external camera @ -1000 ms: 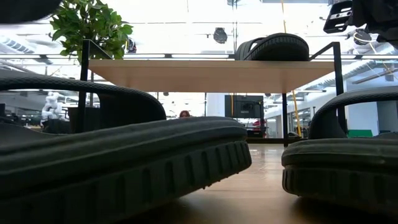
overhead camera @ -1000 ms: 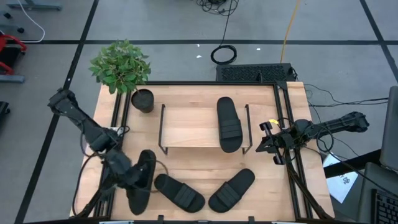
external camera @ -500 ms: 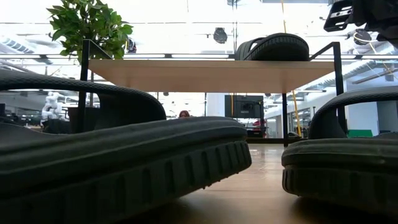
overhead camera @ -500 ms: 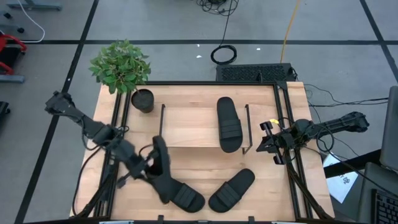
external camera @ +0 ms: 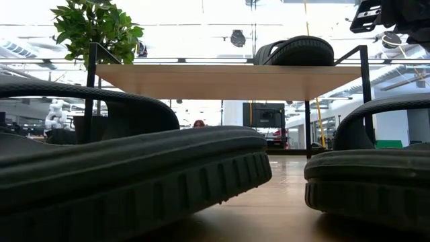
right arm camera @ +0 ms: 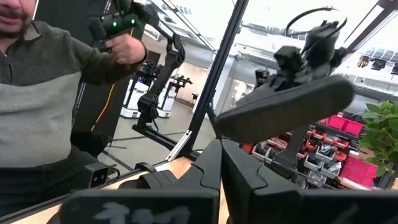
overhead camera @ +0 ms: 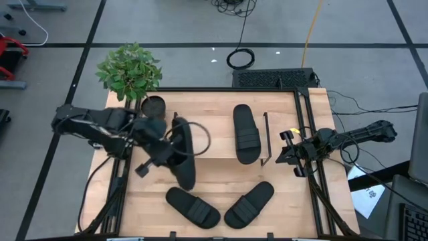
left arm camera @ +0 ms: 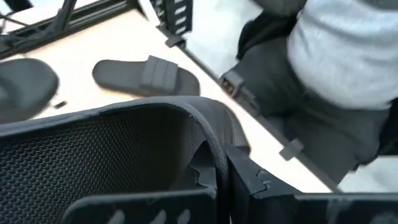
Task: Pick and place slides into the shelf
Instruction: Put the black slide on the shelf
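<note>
One slide (overhead camera: 182,159) hangs gripped in the left fingers (overhead camera: 165,151) — unseen from low view — right fingers (overhead camera: 289,155) shut.

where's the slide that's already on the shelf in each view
High view: the slide on the shelf lies right of centre, on the shelf top.
Low view: it sits atop the board, upper right.
Left wrist view: at the left edge, as far as I can tell.
Right wrist view: not in it.
Shared landmark: the potted plant, which the low view shows at upper left.
</note>
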